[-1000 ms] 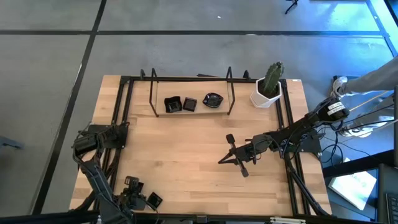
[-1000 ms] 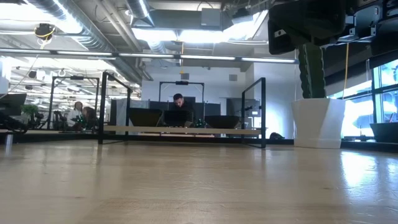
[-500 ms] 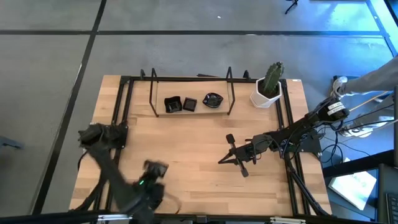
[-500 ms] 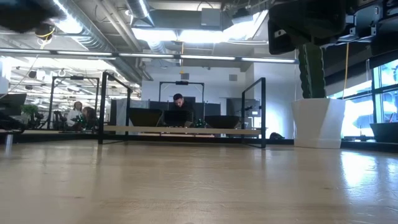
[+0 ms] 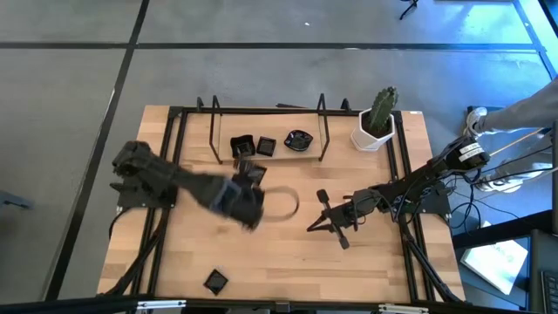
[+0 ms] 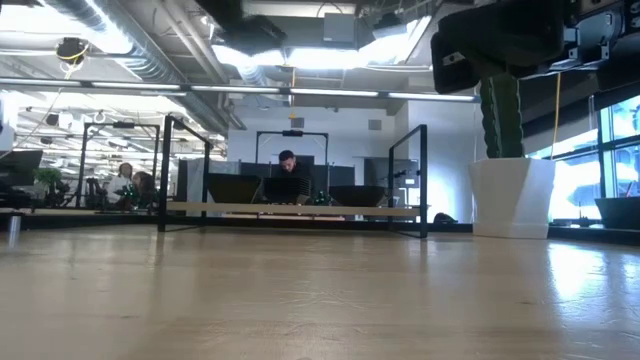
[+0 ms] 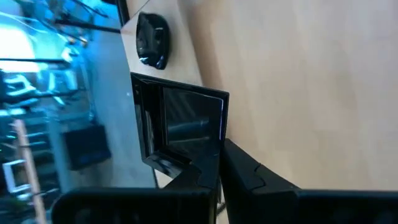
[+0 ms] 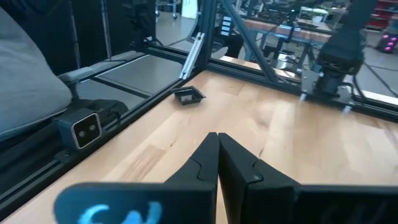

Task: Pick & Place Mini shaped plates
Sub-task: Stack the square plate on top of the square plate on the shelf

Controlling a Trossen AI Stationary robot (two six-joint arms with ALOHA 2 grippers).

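Note:
My left gripper [image 5: 250,180] hangs over the table's middle, just in front of the black-framed shelf [image 5: 268,157], and is shut on a glossy black square plate with a raised rim [image 7: 186,127]. On the shelf lie two square plates [image 5: 241,146] [image 5: 266,146] and a rounded wavy plate [image 5: 298,139], which also shows in the left wrist view [image 7: 152,40]. Another square plate [image 5: 215,280] [image 8: 188,95] lies flat on the table near its near edge. My right gripper [image 5: 324,220] [image 8: 216,146] is shut and empty, right of the middle. My left gripper pinches the square plate between its two fingers [image 7: 249,180] at the plate's rim, by one corner [image 7: 208,163]. The plate is lifted clear of the table and stands out past the fingertips.
A white pot with a cactus [image 5: 377,122] [image 6: 510,195] stands at the far right corner. Black frame rails [image 5: 170,201] run along the table's left and right sides. Bare wood lies between the shelf and the near edge. People sit in the room behind the table.
My left arm has swung fast from the table's near left corner up and toward the far edge, and now reaches across to the shelf front with the square plate in its gripper. The other plate near the near edge has stayed where it was.

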